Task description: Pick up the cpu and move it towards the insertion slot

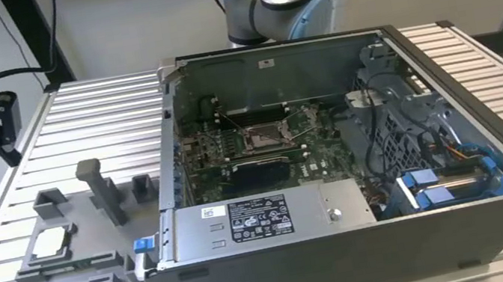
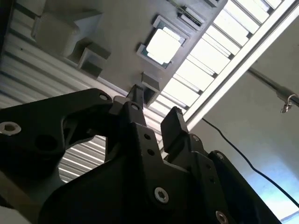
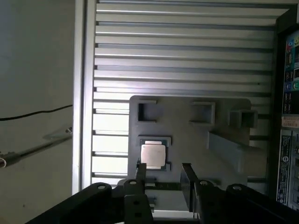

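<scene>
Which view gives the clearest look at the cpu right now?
The first wrist view: the cpu lies flat in its grey holder, square outline plain, near the open gripper. The second wrist view shows it as a glaring white patch; the exterior view shows it small, at an angle.

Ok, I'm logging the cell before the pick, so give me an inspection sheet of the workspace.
Surface: slatted metal table under the grey fixture and the open computer case.
Job's things: cpu lies flat in a recess of the grey fixture; insertion slot sits inside the computer case, dark centre showing.
Clutter: upright post and small blocks on the fixture.
Gripper: gripper open, empty, raised, apart from the cpu.
Cables: black cable by the wrist; wires inside the case.
Surroundings: arm joint behind the case; bare floor.
</scene>
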Action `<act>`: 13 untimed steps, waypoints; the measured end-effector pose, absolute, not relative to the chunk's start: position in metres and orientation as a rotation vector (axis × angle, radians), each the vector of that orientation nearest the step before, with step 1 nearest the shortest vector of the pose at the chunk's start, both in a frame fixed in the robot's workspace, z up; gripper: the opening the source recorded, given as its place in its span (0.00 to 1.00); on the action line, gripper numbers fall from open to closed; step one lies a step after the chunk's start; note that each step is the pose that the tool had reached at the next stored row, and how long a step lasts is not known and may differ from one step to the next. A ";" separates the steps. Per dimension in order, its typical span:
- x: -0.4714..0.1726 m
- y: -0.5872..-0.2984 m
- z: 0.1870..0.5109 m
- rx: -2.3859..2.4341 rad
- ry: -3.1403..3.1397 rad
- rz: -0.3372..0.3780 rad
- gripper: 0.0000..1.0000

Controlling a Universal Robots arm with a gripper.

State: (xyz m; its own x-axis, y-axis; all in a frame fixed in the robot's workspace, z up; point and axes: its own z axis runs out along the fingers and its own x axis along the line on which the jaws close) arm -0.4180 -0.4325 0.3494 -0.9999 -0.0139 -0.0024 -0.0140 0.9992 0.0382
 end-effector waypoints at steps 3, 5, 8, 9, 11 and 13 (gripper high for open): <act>-0.418 -0.432 0.349 -0.022 3.139 0.060 1.00; -0.418 -0.432 0.349 -0.022 3.139 0.060 1.00; -0.418 -0.432 0.349 -0.022 3.139 0.060 1.00; -0.418 -0.432 0.349 -0.022 3.139 0.060 1.00; -0.418 -0.432 0.349 -0.022 3.139 0.060 1.00; -0.418 -0.432 0.347 -0.022 3.139 0.060 1.00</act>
State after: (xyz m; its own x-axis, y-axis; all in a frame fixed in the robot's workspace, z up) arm -0.4184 -0.4325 0.3469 -0.9999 -0.0139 -0.0017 -0.0139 0.9992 0.0382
